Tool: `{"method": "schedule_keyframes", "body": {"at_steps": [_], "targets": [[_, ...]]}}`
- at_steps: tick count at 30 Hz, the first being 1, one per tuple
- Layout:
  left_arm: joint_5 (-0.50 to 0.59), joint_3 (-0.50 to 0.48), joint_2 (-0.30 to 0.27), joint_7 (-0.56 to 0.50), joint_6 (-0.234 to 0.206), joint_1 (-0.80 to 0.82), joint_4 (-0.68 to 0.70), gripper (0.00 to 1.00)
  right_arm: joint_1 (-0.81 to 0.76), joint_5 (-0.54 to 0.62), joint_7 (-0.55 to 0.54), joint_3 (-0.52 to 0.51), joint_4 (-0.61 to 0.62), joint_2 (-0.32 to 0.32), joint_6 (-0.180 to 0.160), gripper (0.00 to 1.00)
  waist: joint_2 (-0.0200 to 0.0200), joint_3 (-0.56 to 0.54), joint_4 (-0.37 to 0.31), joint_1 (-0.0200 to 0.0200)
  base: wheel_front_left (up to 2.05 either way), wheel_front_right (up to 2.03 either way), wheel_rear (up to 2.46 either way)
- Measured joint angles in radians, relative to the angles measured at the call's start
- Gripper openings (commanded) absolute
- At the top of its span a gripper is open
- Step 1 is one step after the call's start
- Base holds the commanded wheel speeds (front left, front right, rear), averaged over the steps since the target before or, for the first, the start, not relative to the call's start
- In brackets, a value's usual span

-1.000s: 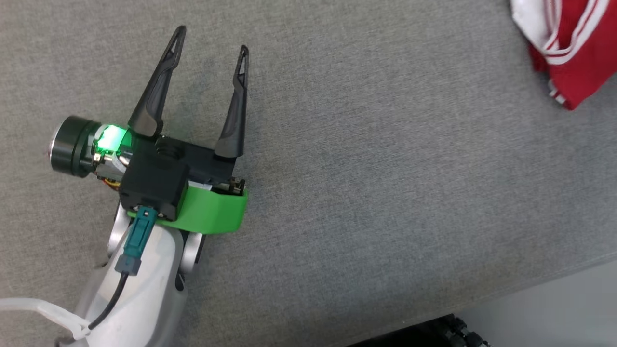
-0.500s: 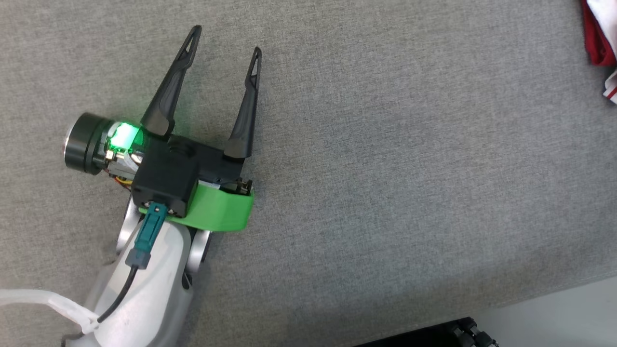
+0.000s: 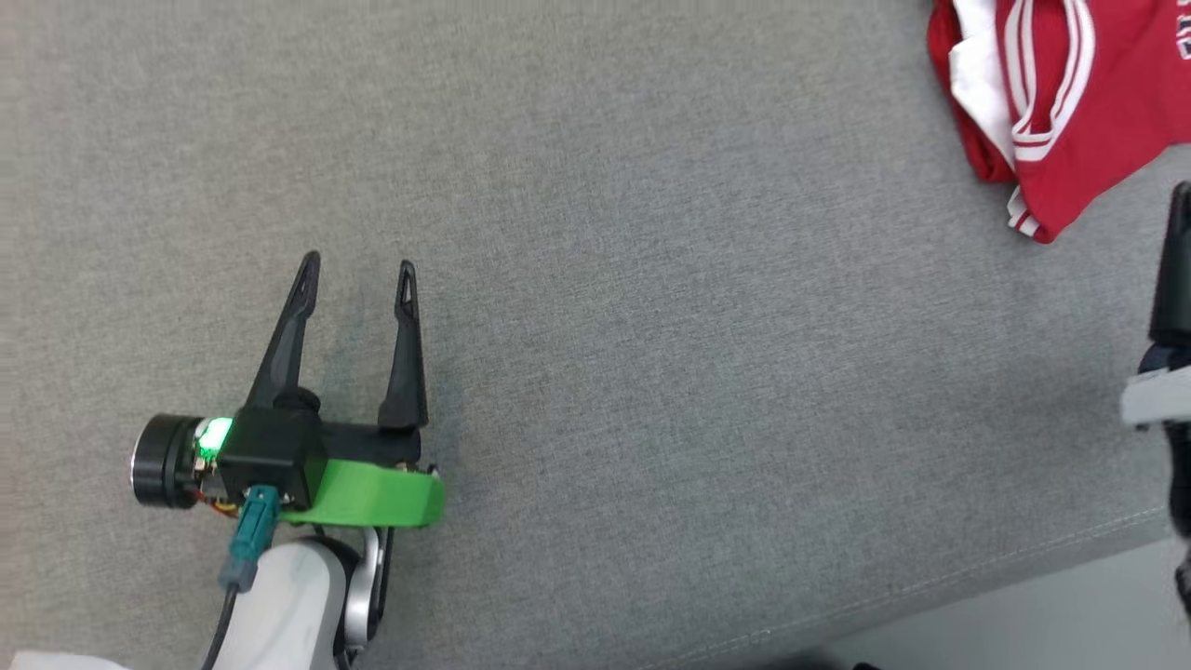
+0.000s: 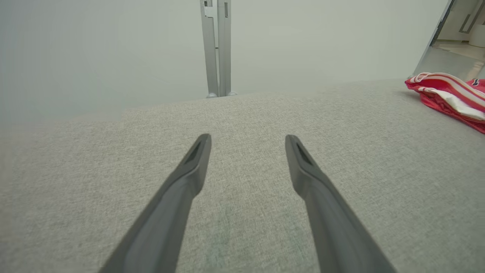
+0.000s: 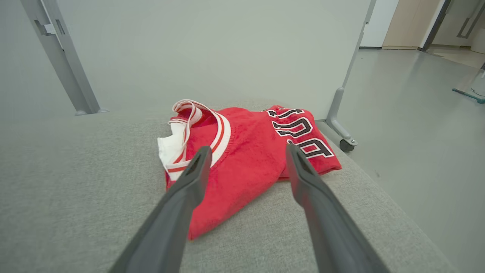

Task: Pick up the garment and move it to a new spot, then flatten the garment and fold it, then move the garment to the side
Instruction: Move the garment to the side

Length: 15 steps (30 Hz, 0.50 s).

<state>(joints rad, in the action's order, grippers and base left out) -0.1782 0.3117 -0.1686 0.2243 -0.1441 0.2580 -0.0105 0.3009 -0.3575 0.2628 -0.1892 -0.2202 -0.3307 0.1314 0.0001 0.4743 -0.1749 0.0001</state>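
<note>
- Lying just ahead of the right jaws, which stand apart, the red jersey (image 5: 246, 167) stretches crosswise to them.
- The left jaws, also apart, have it well off to their right.

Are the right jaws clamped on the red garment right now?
No: in the right wrist view the right gripper has its jaws wide apart, and the red garment lies loose on the grey surface.
</note>
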Motion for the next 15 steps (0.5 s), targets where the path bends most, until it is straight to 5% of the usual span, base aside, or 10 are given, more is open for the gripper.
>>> {"method": "schedule_keyframes", "body": {"at_steps": [15], "targets": [[-0.071,-0.053,0.006,0.016,-0.046,-0.167,-0.047,1.0,-0.308,0.084,-0.021,0.083,0.257,0.184,0.0,1.0,0.0,-0.24,0.058,0.0,0.0,0.0,0.0]]}}
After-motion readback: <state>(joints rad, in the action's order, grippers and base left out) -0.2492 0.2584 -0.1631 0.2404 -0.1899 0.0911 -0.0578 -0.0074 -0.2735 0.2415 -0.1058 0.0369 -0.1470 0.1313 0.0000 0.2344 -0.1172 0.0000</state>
